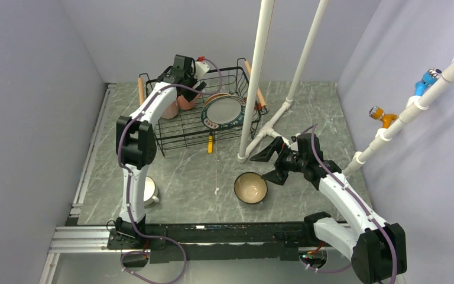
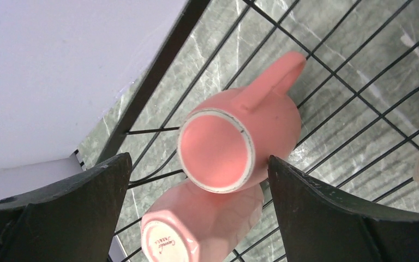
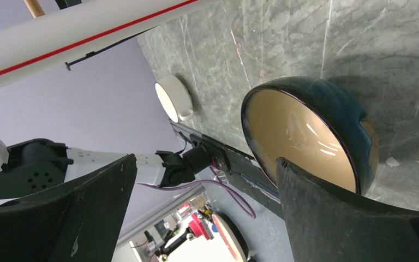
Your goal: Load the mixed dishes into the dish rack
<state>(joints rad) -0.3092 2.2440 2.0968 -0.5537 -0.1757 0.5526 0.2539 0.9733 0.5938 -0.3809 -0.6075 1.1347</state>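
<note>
The loading looks a little over half done. In the dish rack at the far left of the counter lie both pink mugs, with the big plate leaning to their right and the cream dish tucked just behind it. Two pieces are left out on the counter: the dark-blue bowl near the middle and the white cup at the near left, beside the left arm's base.

The left gripper hangs over the mugs with its fingers released and spread wide, touching neither. The right gripper hovers just right of the bowl, also spread wide and holding nothing — by my reading, the bowl goes next.

The left wrist view shows what the top view hides: both mugs upside down, side by side, one handle pointing away. The right wrist view shows the bowl's tan inside and one finger close to its rim.
</note>
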